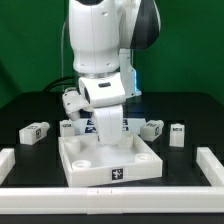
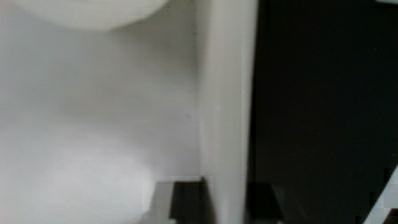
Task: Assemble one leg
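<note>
White arm (image 1: 95, 40) in the middle, with a black patch high on its housing. Below it sits the panel (image 1: 120, 155), plain white, a black-and-white square tag (image 1: 118, 176) on its front edge. The table (image 1: 25, 110) is black throughout and the backdrop (image 1: 30, 40) dark green. The leg (image 1: 35, 131) at the exterior view's left is white with a black-and-white tag, and the far-right leg (image 1: 178, 134) matches it (patterns too small to read). The edge rail (image 1: 210, 165) is white. In the wrist view, a white surface (image 2: 89, 120) meets flat black.

The exterior view faces the arm (image 1: 100, 50) frontally from slightly above, while the wrist view looks closely onto the shared white panel (image 1: 132, 160) (image 2: 89, 120).
</note>
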